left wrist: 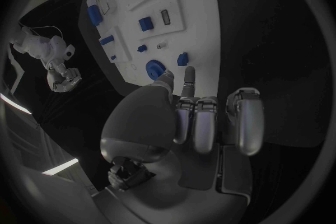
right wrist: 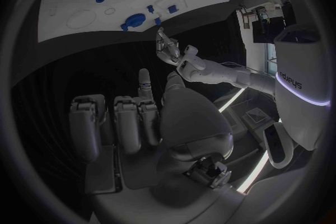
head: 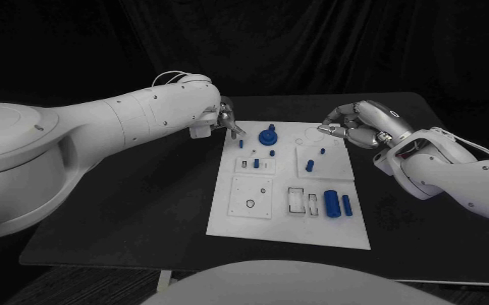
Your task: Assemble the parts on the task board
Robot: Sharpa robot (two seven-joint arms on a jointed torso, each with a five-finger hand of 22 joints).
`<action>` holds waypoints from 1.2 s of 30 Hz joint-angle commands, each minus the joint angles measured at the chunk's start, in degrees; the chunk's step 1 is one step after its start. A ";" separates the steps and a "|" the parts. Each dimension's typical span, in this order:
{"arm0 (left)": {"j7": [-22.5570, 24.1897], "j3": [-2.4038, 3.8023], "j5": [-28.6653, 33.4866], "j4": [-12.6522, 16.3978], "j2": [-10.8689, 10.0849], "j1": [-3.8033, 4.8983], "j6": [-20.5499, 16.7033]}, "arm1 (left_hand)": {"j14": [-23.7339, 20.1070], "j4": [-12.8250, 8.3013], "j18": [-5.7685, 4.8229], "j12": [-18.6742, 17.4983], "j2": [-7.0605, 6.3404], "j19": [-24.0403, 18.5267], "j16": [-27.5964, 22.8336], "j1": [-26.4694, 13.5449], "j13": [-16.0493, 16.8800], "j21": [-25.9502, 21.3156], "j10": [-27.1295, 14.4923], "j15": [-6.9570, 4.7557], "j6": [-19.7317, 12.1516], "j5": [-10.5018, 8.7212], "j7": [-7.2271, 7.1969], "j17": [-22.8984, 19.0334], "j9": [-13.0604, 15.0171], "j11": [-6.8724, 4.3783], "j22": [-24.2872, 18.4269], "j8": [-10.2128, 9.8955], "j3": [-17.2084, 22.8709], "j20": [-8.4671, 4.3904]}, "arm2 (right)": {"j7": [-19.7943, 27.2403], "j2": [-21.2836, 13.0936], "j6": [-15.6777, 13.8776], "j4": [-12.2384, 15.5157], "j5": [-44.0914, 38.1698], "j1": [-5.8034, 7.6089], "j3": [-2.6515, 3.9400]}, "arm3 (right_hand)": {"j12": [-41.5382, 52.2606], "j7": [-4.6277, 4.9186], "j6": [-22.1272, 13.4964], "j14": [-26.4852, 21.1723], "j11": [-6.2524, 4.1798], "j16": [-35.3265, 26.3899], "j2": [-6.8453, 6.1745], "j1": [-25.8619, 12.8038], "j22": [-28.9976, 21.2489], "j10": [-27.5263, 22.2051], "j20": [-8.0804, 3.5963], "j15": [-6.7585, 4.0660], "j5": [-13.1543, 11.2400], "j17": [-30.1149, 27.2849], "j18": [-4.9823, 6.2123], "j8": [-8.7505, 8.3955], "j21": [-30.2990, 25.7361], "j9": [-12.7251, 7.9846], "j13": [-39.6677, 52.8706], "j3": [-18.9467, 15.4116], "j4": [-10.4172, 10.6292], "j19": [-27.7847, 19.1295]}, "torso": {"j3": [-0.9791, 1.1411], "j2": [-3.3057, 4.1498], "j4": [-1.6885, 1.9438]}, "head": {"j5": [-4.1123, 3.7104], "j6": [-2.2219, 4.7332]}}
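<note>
Parts made of small blue plastic sit on the flat white task board in the middle of the black table. A round blue knob stands near the far edge of the board, and a fat blue tube lies beside a thin blue bar near the front right. The left hand hangs at the far left corner of the board, fingers curled in, holding nothing. The right hand hangs just off the far right corner, also curled and holding nothing. These pieces look light, hard and a bit slippery, I think. Pinching the fat tube around its middle should work best, since it may roll.
</note>
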 commanded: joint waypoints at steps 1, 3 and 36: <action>1.65 0.06 0.04 -0.14 0.31 -0.13 0.34 | 6.06 -0.03 -0.07 0.15 0.04 2.98 0.15 -0.51 15.05 -0.34 5.98 -0.32 0.12 -0.42 0.10 15.10 -0.11 -0.11 12.34 -0.25 -0.41 -0.17 | -0.21 0.04 0.39 0.01 -0.12 -0.10 0.04 | 0.05 0.21 -0.25 5.95 -0.31 0.15 0.24 -0.17 14.51 5.97 -0.21 -0.19 -0.30 15.10 -0.03 -0.25 -0.07 -0.08 14.92 -0.29 0.02 4.99 | 0.05 -0.03 -0.01 | 0.01 -0.01; 1.51 0.06 0.04 -0.23 0.48 -0.18 0.42 | 6.06 -0.03 -0.04 0.15 0.05 2.92 0.15 -0.53 15.05 -0.50 5.98 -0.30 0.05 -0.46 0.13 15.10 -0.17 -0.09 12.29 -0.32 -0.42 -0.16 | -0.22 0.07 0.42 -0.02 -0.12 -0.10 0.04 | 0.05 0.21 -0.25 5.95 -0.31 0.15 0.24 -0.17 14.51 5.97 -0.21 -0.19 -0.30 15.10 -0.03 -0.25 -0.07 -0.08 14.92 -0.29 0.02 4.99 | 0.05 -0.07 -0.02 | 0.02 -0.01; -0.10 0.07 0.04 -3.61 3.05 -1.61 0.45 | 6.06 -0.45 0.13 0.15 0.38 2.56 0.15 -0.63 15.05 -1.41 5.98 -0.03 -0.49 -0.23 0.42 15.10 -0.97 0.20 12.06 -0.99 -0.57 0.09 | -0.25 0.38 0.89 -0.10 -0.12 -0.11 0.04 | 0.05 0.22 -0.26 5.95 -0.30 0.15 0.35 -0.12 14.52 5.97 -0.19 -0.18 -0.28 15.10 -0.03 -0.28 -0.06 -0.11 14.92 -0.32 0.01 5.00 | 0.08 0.03 0.03 | -0.35 -0.01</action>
